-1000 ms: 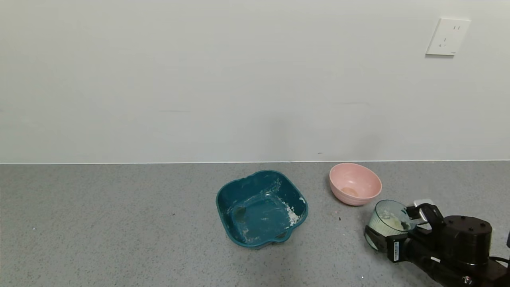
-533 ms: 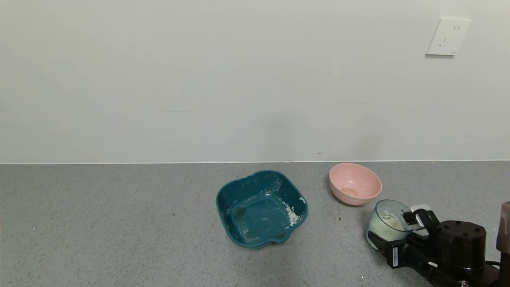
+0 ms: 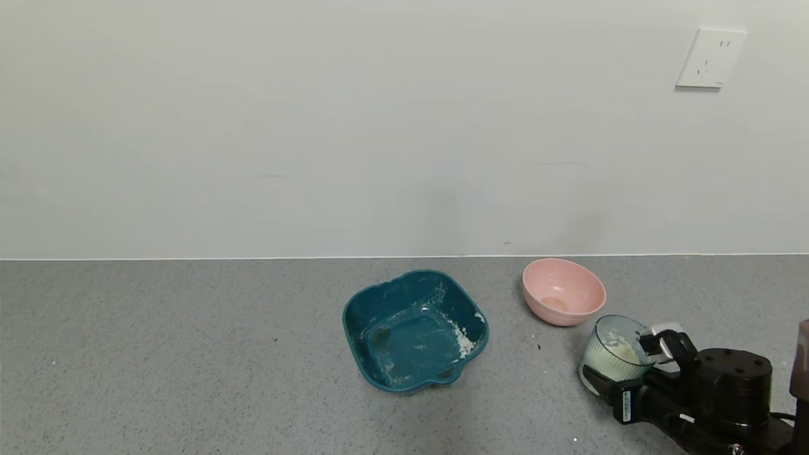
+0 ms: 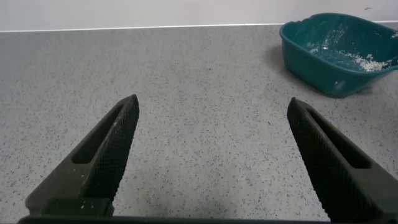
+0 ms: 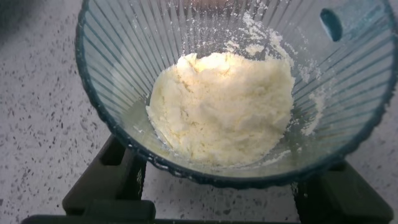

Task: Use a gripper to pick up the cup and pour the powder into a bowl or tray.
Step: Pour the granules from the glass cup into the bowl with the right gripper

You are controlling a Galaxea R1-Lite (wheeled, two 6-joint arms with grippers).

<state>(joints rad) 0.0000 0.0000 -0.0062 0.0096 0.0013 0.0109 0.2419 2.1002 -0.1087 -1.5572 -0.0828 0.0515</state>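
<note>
Grey speckled countertop (image 3: pixel 189 354) before us. Our right gripper (image 3: pixel 622 370) clamps ribbed cup (image 3: pixel 608 357) of white powder (image 5: pixel 224 106) beside pink bowl (image 3: pixel 562 292). Teal tray (image 3: pixel 414 328) centre. Our left gripper (image 4: pixel 211 155) spread wide, empty.

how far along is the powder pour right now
Done: the right claw brackets the cup, fingers on either side of it. In hand: getting it up; whether it is off the counter is unclear. Left: the powder sits in the cup, unpoured; the teal tray shows only white residue.
</note>
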